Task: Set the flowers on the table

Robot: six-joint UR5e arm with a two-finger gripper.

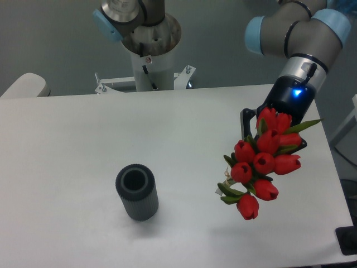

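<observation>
At far left a pale rounded object (25,85) peeks over the desk's back edge. The desk (83,139) is white and matte, filling most of the view. Left of centre, toward the front, a dark grey ribbed vase (137,192) stands upright on it, its open mouth showing. Behind the desk at the back, the arm's white base column (150,61) rises from a metal mount.

To the right, the arm (304,33) reaches down from the top right corner, grey with light blue joint caps and a blue light glowing on the wrist. Below the wrist, the gripper (262,125) is mostly hidden behind the blooms; one dark finger shows at the left of the bunch. It appears clamped on the flowers, though the contact itself is covered.

The flowers (262,162), red tulips with green leaves, hang over the desk's right part, well apart from the vase. The blooms point down and toward the front, and their faint shadow falls on the desk below them. The lowest bloom is clear of the desk.
</observation>
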